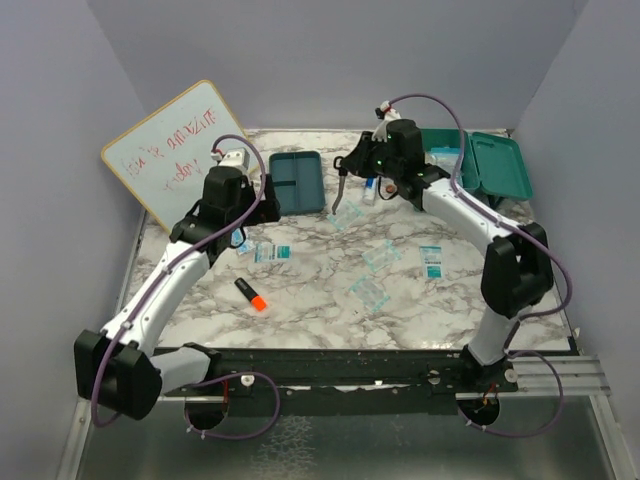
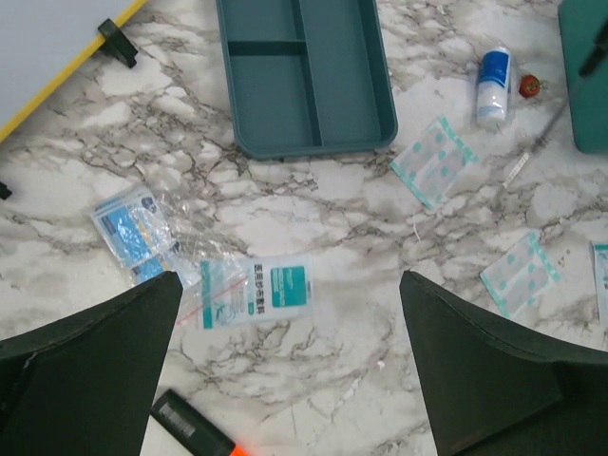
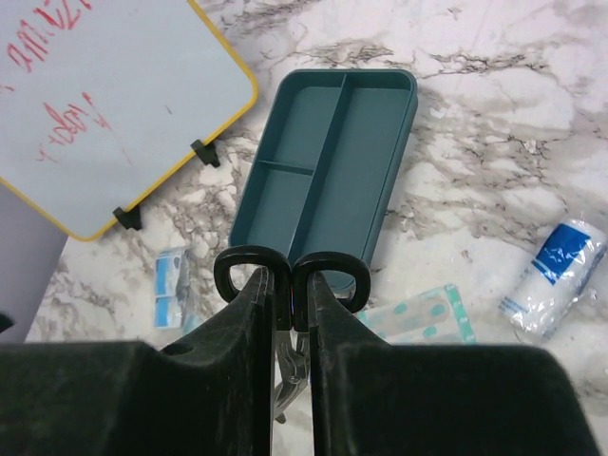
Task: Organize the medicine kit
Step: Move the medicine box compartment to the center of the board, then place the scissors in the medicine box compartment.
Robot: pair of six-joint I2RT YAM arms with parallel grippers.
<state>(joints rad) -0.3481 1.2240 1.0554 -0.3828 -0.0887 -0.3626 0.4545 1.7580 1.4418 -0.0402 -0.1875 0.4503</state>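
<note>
The medicine kit (image 1: 490,165), a teal-green box, stands open at the back right; its edge shows in the left wrist view (image 2: 589,76). My right gripper (image 1: 350,178) is shut on a pair of scissors (image 3: 337,258) by the black handles. It holds them above the table between the kit and the flat teal tray (image 1: 297,180), blades hanging down. In the right wrist view the gripper (image 3: 291,275) is over the tray's near end (image 3: 328,161). My left gripper (image 2: 290,280) is open and empty above a white and teal packet (image 2: 256,293).
A whiteboard (image 1: 175,150) leans at the back left. An orange marker (image 1: 251,294) lies at front left. Packets (image 1: 431,261) and clear plaster strips (image 1: 368,293) are scattered mid-table. A bandage roll (image 2: 493,85) lies near the kit, and blue sachets (image 2: 133,233) near the whiteboard.
</note>
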